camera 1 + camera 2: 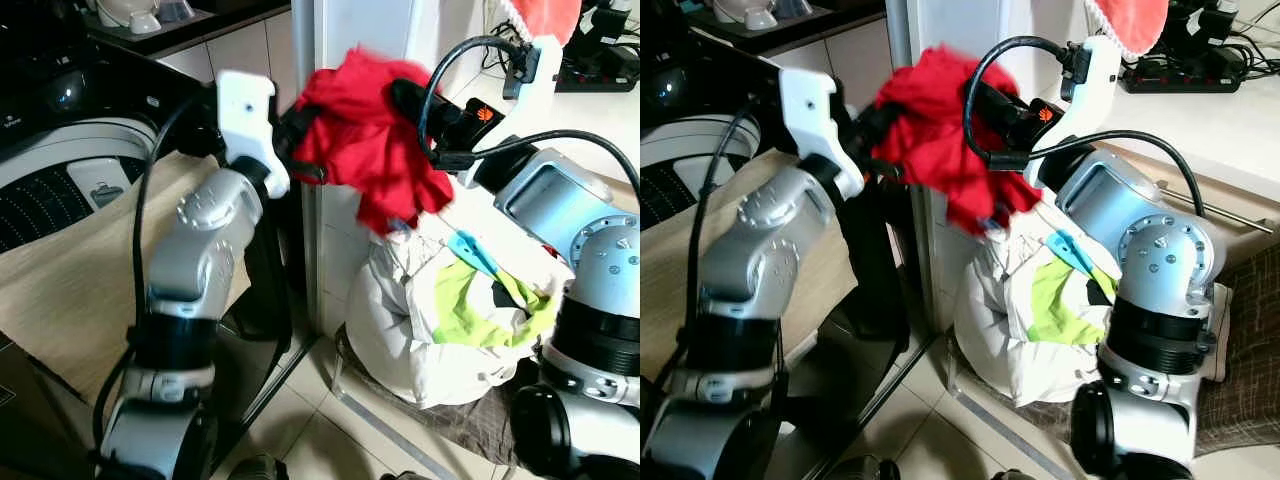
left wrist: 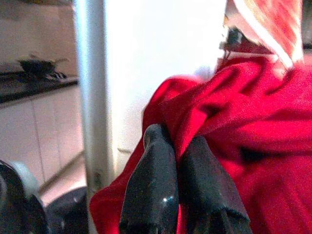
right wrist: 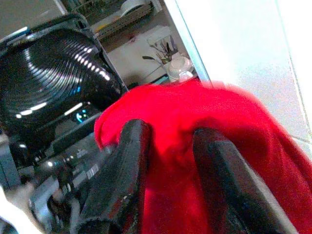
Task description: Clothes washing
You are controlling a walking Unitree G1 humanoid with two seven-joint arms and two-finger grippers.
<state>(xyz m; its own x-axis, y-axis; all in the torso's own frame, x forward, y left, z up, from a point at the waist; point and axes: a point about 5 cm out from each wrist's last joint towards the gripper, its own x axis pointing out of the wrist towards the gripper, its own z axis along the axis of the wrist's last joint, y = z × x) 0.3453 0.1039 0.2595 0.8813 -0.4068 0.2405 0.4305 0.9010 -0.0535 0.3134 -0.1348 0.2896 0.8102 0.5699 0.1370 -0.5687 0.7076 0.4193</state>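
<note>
**Red cloth held up between both grippers**

Above the laundry bag (image 1: pixel 440 320), in the left eye view, a red cloth (image 1: pixel 375 150) hangs bunched in the air in front of a white pillar (image 1: pixel 350 40). The left gripper (image 1: pixel 300 150) reaches in from its white wrist and meets the cloth's left edge. The right gripper (image 1: pixel 410 100) comes in from the other side and is partly buried in the folds. The white bag, below and just right of the cloth, is stuffed with a yellow-green garment (image 1: pixel 480 305) and a blue one (image 1: pixel 472 250). To the left stands a washer (image 1: pixel 60 185) with a beige cover (image 1: pixel 90 290) draped over its front.

From the right eye view the same scene shows: the cloth (image 1: pixel 945 130) is stretched between the two arms, its lower tip hanging just above the bag (image 1: pixel 1010 310). A white surface (image 1: pixel 1200 120) lies behind the right arm and carries a power strip (image 1: pixel 1200 75).

Through the left wrist view, the two black fingers (image 2: pixel 151 190) are pressed together with a fold of cloth (image 2: pixel 253 126) pinched between them: jaws clenched on it.

Seen from the right wrist view, the fingers (image 3: pixel 122 175) stand apart with cloth (image 3: pixel 185 126) filling the gap between them; I cannot tell whether these jaws are gripping it. The washer's dark ribbed lid (image 3: pixel 53 73) is raised behind.
</note>
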